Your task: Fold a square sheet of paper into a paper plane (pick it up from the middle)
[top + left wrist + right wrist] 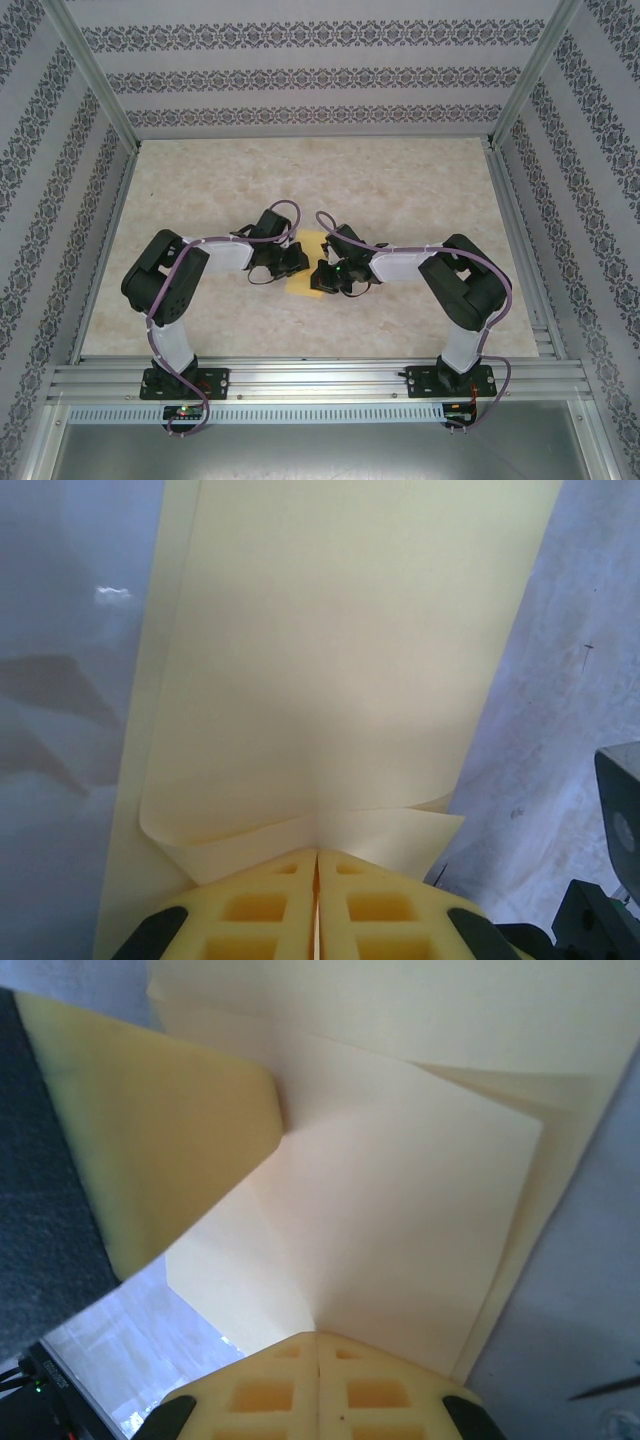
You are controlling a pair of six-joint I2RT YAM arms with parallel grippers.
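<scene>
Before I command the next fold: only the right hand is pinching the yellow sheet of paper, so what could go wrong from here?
The left hand is opening and the right hand is shut on the yellow sheet of paper, close together; pulling apart too soon could tear it. The folded layers at the left hand curl unevenly, so pressing now may set a crooked crease.
</scene>
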